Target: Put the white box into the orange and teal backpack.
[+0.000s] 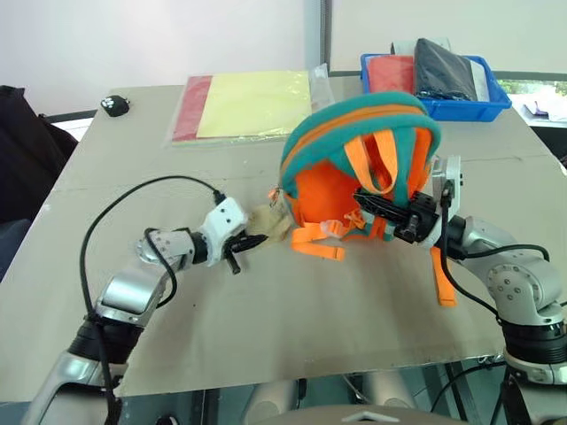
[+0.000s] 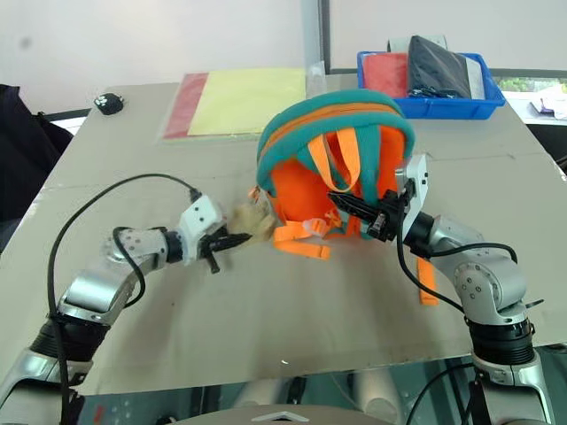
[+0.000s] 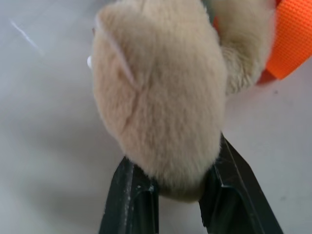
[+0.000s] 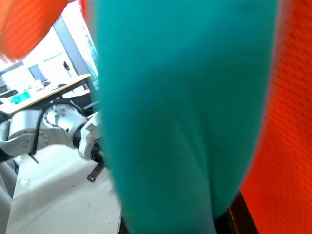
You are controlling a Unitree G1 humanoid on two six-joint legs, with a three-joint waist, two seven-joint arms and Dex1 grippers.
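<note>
Here the orange and teal backpack (image 1: 359,168) stands at the bench's (image 1: 266,310) centre. The right hand (image 1: 383,210), at its four o'clock, clamps teal trim; the left hand (image 1: 237,250), at its eight o'clock, pinches its plush head (image 1: 266,221).

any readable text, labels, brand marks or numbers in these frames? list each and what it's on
None can be read.
Orange and teal backpack: no lettering visible.
Clear sleeve of yellow and red sheets: plain, no print visible.
Blue bin and its contents: no label legible.
Small black object at the table's far corner: too small to tell.
</note>
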